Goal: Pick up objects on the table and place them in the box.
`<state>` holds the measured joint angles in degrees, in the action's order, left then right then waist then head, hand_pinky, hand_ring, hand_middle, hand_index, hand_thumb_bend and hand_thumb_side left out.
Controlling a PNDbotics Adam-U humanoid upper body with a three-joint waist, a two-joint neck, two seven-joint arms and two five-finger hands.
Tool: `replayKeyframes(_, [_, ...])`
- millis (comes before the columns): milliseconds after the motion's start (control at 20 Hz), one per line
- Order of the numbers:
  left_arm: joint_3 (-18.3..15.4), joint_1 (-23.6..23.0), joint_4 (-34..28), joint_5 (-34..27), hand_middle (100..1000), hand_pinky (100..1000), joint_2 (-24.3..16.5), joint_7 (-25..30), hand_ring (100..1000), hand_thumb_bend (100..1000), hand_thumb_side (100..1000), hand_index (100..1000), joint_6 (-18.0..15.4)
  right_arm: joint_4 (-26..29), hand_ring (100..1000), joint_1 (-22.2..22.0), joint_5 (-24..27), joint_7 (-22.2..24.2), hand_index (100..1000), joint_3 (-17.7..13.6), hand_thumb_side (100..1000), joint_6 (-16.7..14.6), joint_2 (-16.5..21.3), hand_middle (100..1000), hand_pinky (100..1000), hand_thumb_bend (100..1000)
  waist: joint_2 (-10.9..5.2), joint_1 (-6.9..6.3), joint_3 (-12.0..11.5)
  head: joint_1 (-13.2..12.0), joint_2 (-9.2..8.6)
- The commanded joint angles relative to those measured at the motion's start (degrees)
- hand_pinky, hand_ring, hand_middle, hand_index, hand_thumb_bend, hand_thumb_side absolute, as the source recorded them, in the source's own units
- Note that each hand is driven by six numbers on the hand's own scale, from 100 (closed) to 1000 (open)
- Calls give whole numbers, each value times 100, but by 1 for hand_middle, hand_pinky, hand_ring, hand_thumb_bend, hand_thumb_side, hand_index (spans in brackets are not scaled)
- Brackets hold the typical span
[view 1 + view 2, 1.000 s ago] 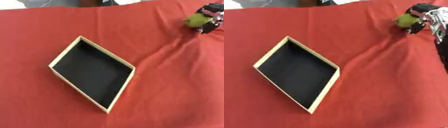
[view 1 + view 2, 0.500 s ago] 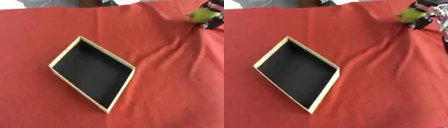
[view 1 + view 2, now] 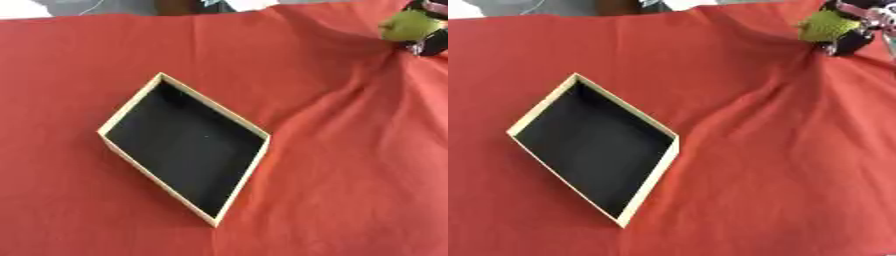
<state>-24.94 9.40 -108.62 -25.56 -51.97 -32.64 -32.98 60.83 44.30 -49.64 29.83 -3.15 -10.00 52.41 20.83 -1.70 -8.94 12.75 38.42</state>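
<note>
the right hand sits in the far right corner, well away from the box, with its dark fingers curled around a green fruit, likely so it can be carried over and dropped in. the fruit is rounded, yellow-green and matt, and the hand covers its right and lower sides. whether it is clear of the cloth cannot be told

the box lies left of the hand and nearer the camera, turned so it looks like a diamond, one corner pointing at the fruit. it is shallow, with thin pale walls like card or light wood and a flat black floor that looks bare, so no object seems placed yet

the red cloth is soft fabric, creased in long folds running from the hand down past the right corner of the box

the left hand shows in neither view
</note>
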Motion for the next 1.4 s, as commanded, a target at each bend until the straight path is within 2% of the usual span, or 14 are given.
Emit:
replayKeyframes(50, [-83,1,-39,24,652,594,-164,-60,633,148,688,714,-3,130,802,52,135,122,1000,-67,119,-28,297,839,832,157,-132,9,-1,-16,-21])
replayKeyframes(150, [-86,-2,-36,26,651,593,-157,-59,633,147,688,713,14,125,800,43,207,190,997,-73,143,-17,305,823,830,100,-132,14,1,-16,-21])
replayKeyframes(200, [-88,-3,-35,29,651,593,-154,-59,633,147,688,713,21,128,804,41,233,192,997,-78,154,2,304,828,831,100,-132,16,1,-17,-23])
replayKeyframes(300, [-91,-6,-32,36,651,593,-149,-61,633,148,688,713,35,124,823,33,293,202,1000,-73,204,42,302,879,839,100,-133,19,1,-16,-26])
replayKeyframes(500, [-93,-5,-30,57,651,592,-142,-74,632,147,688,713,63,136,814,34,315,273,985,-45,199,91,308,842,843,100,-133,24,-2,-12,-27])
replayKeyframes(750, [-89,-10,-35,71,651,592,-134,-72,632,147,688,713,80,141,814,36,291,251,985,-34,199,94,303,842,843,100,-132,26,-3,-10,-32])
replayKeyframes(800, [-92,-13,-33,73,650,591,-132,-75,632,148,688,712,83,166,770,49,278,228,785,-55,151,110,308,654,814,100,-133,29,-2,0,-30])
replayKeyframes(900, [-99,-19,-31,82,650,591,-131,-87,631,148,688,712,88,220,765,42,238,77,757,-72,153,160,308,637,814,100,-133,33,-5,11,-30])
replayKeyframes(1150, [-96,-19,-37,100,650,591,-130,-101,631,148,688,712,97,169,765,15,211,-202,757,-22,153,157,311,637,814,100,-133,35,-11,16,-33])
replayKeyframes(1250, [-99,-25,-38,109,650,591,-131,-102,631,148,688,712,100,133,788,-6,256,-181,872,-12,245,173,324,771,827,100,-141,41,-8,14,-36])
replayKeyframes(1350, [-102,-35,-36,130,650,590,-126,-106,631,147,688,712,107,131,780,-22,361,-89,867,-4,254,232,344,747,822,100,-143,44,-8,14,-43])
replayKeyframes(1400, [-103,-38,-35,140,650,590,-124,-110,631,148,688,712,110,142,785,-28,396,-55,883,3,266,262,350,764,824,100,-142,45,-9,15,-43])
